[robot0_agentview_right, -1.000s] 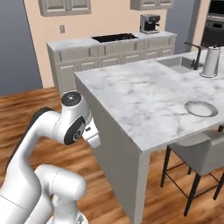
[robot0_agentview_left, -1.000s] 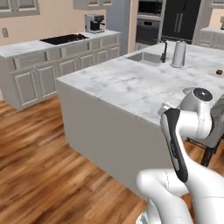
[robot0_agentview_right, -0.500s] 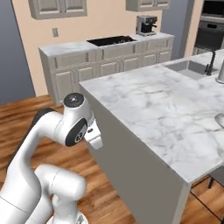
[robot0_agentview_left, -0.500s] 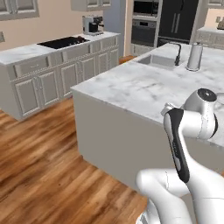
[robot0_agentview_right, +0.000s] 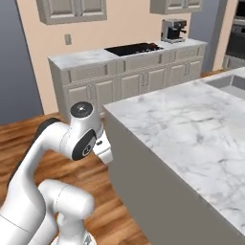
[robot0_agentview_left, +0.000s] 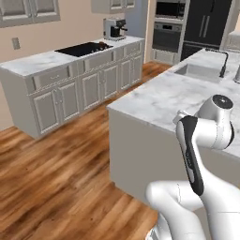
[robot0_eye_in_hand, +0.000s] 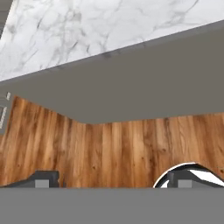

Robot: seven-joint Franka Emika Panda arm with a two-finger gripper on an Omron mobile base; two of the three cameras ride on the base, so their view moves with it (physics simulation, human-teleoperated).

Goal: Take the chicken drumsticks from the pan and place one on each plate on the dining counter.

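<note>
With the jaws spread wide and nothing held just beside the corner of the dining counter (robot0_agentview_right: 191, 139), a clip against its grey side wall is risked, while the pan is presumably to be sought on the cooktop (robot0_agentview_left: 84, 48) beyond open wood floor (robot0_agentview_left: 56, 178).

The dining counter (robot0_agentview_right: 191, 129) runs off the right edge.

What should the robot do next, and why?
Probably keep driving toward the cooktop on the far counter. The hand is open and empty, low beside the island, pointing at the wood floor, with no food within reach.
</note>
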